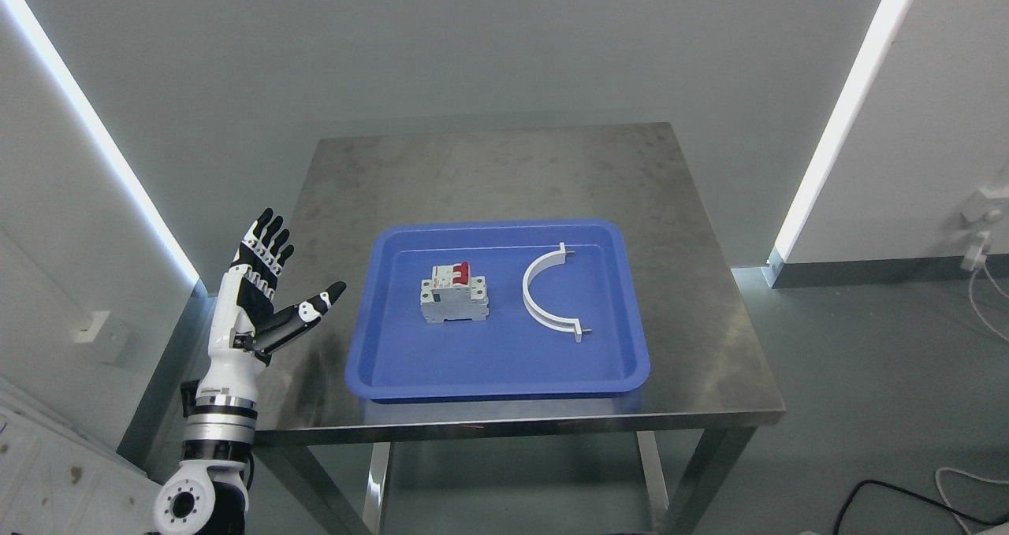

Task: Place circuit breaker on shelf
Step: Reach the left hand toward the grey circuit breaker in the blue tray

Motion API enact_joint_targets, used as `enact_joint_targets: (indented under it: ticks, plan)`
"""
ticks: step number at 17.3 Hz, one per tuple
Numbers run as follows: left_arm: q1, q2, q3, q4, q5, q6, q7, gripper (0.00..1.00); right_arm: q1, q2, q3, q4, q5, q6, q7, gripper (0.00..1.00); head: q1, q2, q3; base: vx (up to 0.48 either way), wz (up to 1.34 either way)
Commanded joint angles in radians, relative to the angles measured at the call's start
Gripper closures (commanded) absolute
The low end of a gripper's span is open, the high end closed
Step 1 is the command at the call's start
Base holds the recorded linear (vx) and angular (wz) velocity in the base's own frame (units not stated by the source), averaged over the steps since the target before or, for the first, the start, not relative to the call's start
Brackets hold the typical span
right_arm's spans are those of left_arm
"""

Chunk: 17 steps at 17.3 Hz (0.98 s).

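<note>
The grey box-shaped circuit breaker with red switch levers (453, 292) sits upright in the left half of a shallow blue plastic tray (497, 365), nothing touching it; to its right, apart from it and in the same tray, lies a white curved plastic half-ring clamp (539, 302) with its open side facing right and a small lug at each end; the tray rests on a brushed stainless-steel counter (504, 172), toward the near edge, and what look like scuffs or stains mark the metal, though the glare makes that hard to judge; the left hand (268, 295), black and white with jointed fingers (266, 239), is raised at the counter's left edge, close to the tray, its fingers spread upward and the thumb pointing toward the tray, holding nothing; its white forearm rises from the lower left corner; bright light strips run along the grey walls on both sides.
</note>
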State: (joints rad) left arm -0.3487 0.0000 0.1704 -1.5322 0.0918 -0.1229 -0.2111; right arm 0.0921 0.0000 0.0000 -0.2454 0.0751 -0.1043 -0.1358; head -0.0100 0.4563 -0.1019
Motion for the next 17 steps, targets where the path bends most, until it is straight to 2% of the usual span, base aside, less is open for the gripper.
enact_joint_targets:
  ticks: [1,5,10,11,12,14,17]
  plan:
    - [0.028,0.017,-0.049,0.0,-0.029,0.003,-0.002,0.0,0.0,-0.017,0.02,0.0,0.0,0.183,-0.001,0.0,0.0,0.0,0.0,0.0,0.0]
    - [-0.028,0.017,-0.051,0.0,-0.043,0.006,-0.033,0.0,0.0,-0.017,0.02,0.0,0.0,0.183,-0.001,0.0,0.0,0.0,0.0,0.0,0.0]
    - [-0.13,0.043,-0.126,0.006,-0.193,0.011,-0.172,0.01,0.0,-0.017,0.02,0.0,0.0,0.183,-0.001,0.0,0.0,0.0,0.0,-0.001,-0.01]
    - [-0.15,0.064,-0.159,0.006,-0.223,0.049,-0.207,0.02,0.0,-0.017,0.02,0.0,0.0,0.183,-0.001,0.0,0.0,0.0,0.0,0.0,0.0]
    - [-0.165,0.095,-0.187,0.006,-0.28,0.131,-0.232,0.03,0.0,-0.017,0.02,0.0,0.0,0.183,-0.001,0.0,0.0,0.0,0.0,0.0,0.0]
    - [-0.2,0.103,-0.204,0.004,-0.319,0.231,-0.252,0.03,0.0,-0.017,0.02,0.0,0.0,0.183,-0.001,0.0,0.0,0.0,0.0,0.0,0.0]
    - [-0.22,0.121,-0.212,0.006,-0.391,0.285,-0.286,0.03,0.0,-0.017,0.02,0.0,0.0,0.183,-0.001,0.0,0.0,0.0,0.0,0.0,-0.01]
